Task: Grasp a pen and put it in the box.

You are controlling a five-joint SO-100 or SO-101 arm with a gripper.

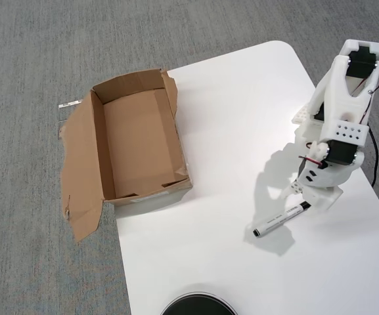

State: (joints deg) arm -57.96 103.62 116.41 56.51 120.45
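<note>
In the overhead view the white pen [278, 222] lies slanted on the white table [242, 118] at the right, its black cap end up under my gripper [309, 202]. The gripper points down at a slant over that end, and its white fingers [322, 197] stand close on either side of the barrel, not shut on the pen. The arm's body hides the fingertips. The brown cardboard box [97, 141] stands open and empty at the table's left edge, well left of the gripper, with torn flaps spread out on its left side.
A round black object [198, 306] pokes in at the bottom edge of the table. A black cable [375, 164] runs along the arm's right side near the table's right edge. Grey carpet [31, 65] surrounds the table.
</note>
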